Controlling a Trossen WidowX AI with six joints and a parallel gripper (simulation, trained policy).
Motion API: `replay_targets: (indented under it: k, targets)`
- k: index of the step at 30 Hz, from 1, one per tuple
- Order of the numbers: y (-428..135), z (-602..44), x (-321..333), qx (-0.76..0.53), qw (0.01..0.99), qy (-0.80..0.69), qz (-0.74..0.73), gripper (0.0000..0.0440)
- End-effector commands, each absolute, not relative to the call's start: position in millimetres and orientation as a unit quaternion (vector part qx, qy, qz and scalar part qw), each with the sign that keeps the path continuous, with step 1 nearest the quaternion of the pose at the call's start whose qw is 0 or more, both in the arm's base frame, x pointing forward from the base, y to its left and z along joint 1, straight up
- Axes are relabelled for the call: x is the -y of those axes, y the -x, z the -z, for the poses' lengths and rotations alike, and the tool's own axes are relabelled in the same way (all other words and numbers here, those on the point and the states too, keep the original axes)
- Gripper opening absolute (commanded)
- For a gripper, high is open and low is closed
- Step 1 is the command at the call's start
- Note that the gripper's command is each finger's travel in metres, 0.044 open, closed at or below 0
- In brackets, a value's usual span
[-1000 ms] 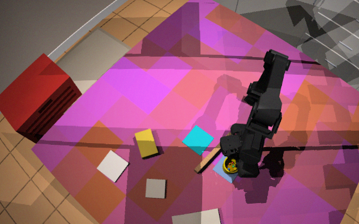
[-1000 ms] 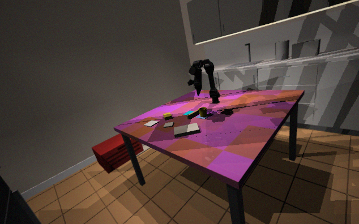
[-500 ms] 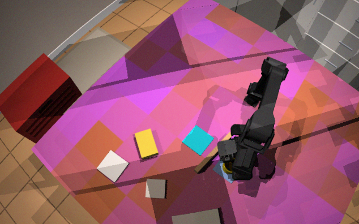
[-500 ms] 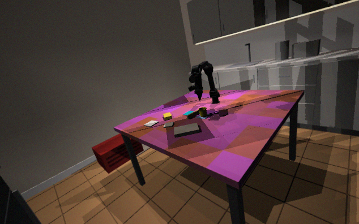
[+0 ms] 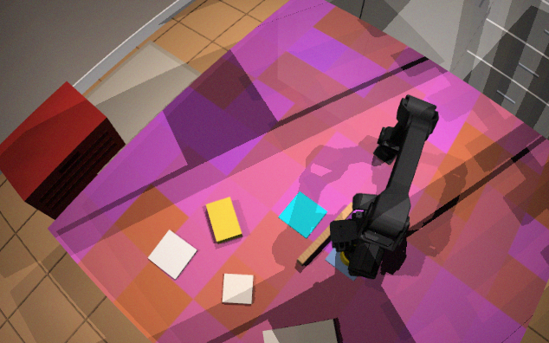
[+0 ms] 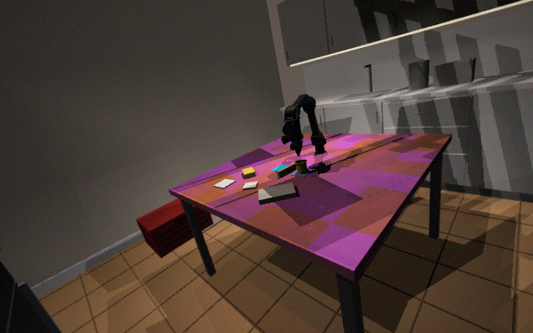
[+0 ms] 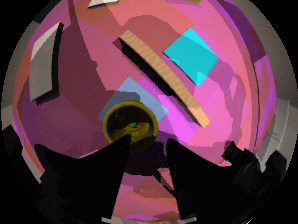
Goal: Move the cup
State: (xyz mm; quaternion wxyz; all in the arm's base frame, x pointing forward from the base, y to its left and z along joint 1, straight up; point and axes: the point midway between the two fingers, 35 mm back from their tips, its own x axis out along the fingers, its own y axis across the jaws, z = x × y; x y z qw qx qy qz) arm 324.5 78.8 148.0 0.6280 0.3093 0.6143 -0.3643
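Note:
The yellow cup stands upright on the blue pad. Several small coloured marbles show inside it in the wrist view. In the top view the arm hides most of the cup. The cyan pad is bare. My gripper is partly open with nothing between its fingers. It hangs above the cup, with the left finger tip overlapping the near rim in the wrist view. Whether that finger touches the rim cannot be told.
A wooden bar lies between the two pads. A yellow block, a white tile and a smaller white tile lie farther off. A pale slab lies beyond the blue pad.

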Motion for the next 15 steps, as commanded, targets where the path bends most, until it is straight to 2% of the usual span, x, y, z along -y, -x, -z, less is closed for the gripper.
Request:
replay_targets:
  k: [1, 15]
  targets:
    - [-321.8, -133.6, -77.8, -0.620, 0.618, -0.301, 0.378, 0.0168]
    - [-314.0, -84.9, -77.5, -0.634, 0.606, -0.276, 0.393, 0.0180]
